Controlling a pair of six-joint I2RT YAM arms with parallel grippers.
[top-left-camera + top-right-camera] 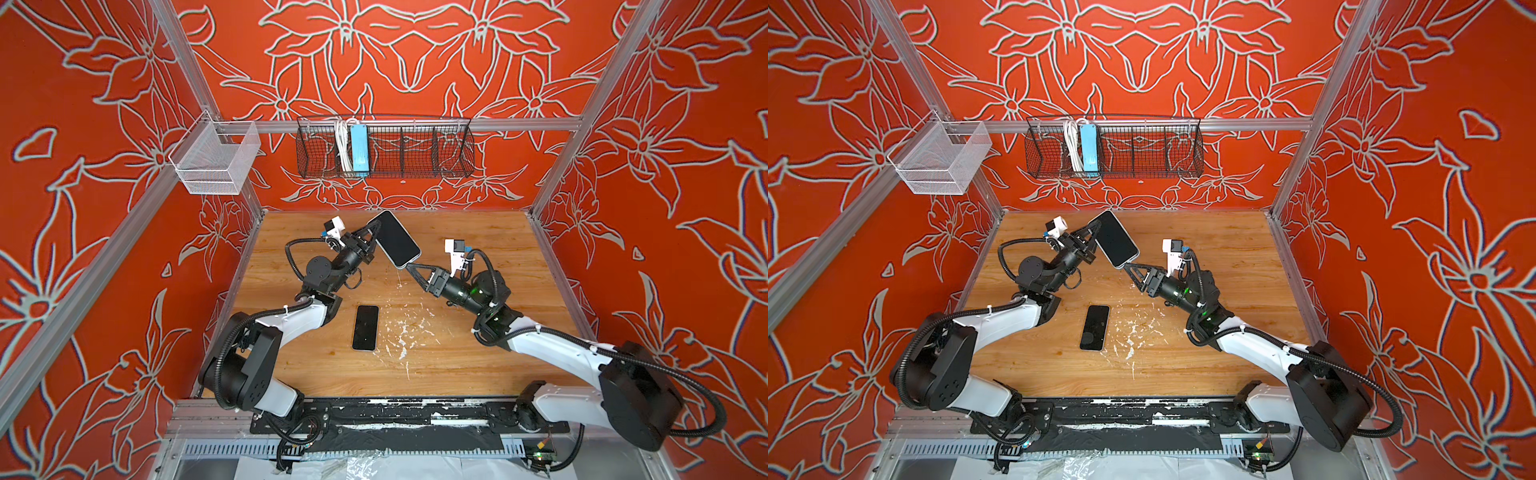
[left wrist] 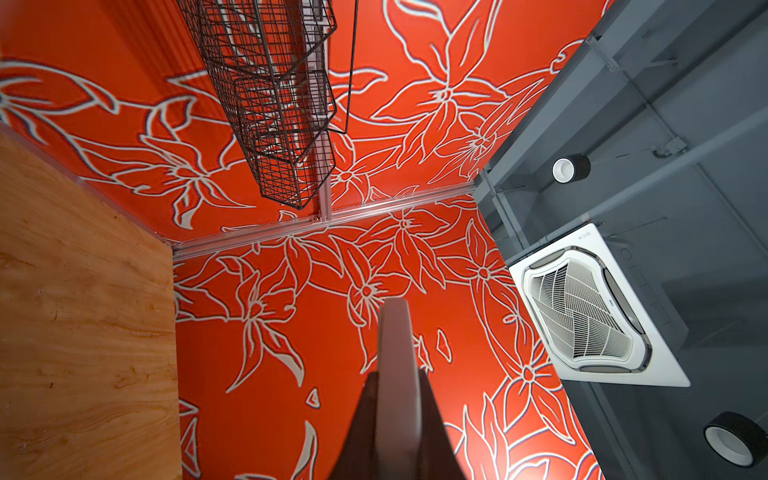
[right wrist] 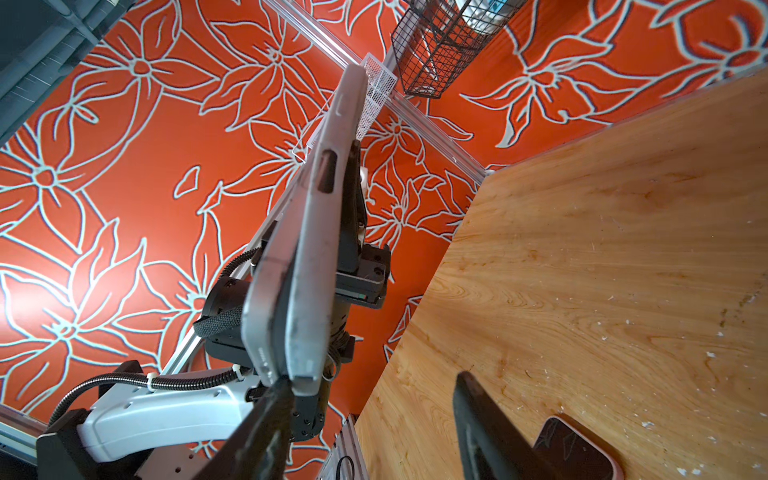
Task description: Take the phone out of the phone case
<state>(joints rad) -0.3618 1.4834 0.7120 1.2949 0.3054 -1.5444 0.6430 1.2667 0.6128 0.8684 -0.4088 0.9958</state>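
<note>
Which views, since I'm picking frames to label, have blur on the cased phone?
Left wrist: the cased phone, edge-on, is soft and out of focus. Right wrist: its edge is sharp, but the right gripper fingers blur. Both top views: sharp, evenly lit.

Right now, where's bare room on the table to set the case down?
Bare: the table's back right corner, and the front strip between the flat phone and the rail. Crowded: back middle, around the held phone.
</note>
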